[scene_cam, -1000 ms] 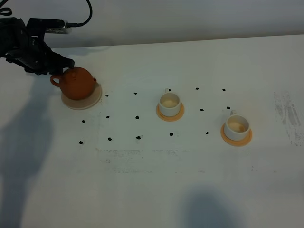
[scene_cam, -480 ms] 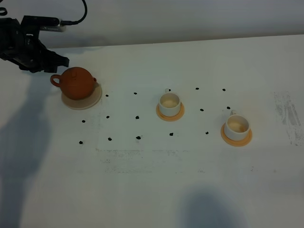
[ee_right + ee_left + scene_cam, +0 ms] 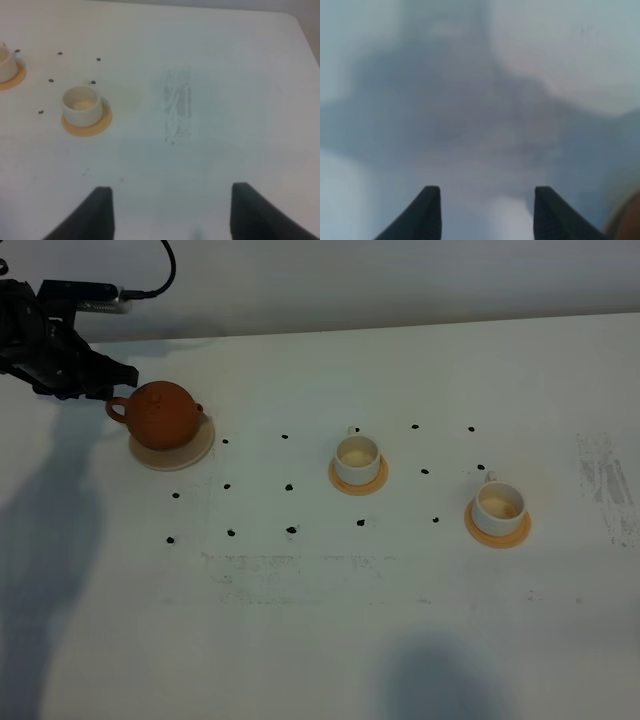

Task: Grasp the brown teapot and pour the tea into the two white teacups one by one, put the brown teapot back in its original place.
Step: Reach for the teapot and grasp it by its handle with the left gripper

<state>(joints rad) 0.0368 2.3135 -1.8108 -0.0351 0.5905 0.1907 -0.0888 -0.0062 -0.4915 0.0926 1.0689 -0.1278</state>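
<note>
The brown teapot (image 3: 163, 415) stands upright on its cream coaster, the original place (image 3: 190, 453), at the left of the table. My left gripper (image 3: 118, 378) hovers just behind and left of the teapot's handle, open and holding nothing; in the left wrist view the left gripper (image 3: 487, 215) shows only blurred table between its fingers, with a brown edge of the teapot (image 3: 627, 222) beside one finger. The two white teacups (image 3: 357, 455) (image 3: 497, 503) sit on orange coasters, middle and right. The right gripper (image 3: 170, 215) is open over bare table, near the right teacup (image 3: 81, 104).
Small black dots (image 3: 289, 486) mark the table between teapot and cups. A grey scuffed patch (image 3: 605, 485) lies near the table's right edge. A black cable (image 3: 165, 270) loops above the left arm at the back. The table's far edge runs behind the teapot.
My left gripper has drawn back to the left, away from the teapot's top. The teapot stays on its coaster. The cups have not moved.
</note>
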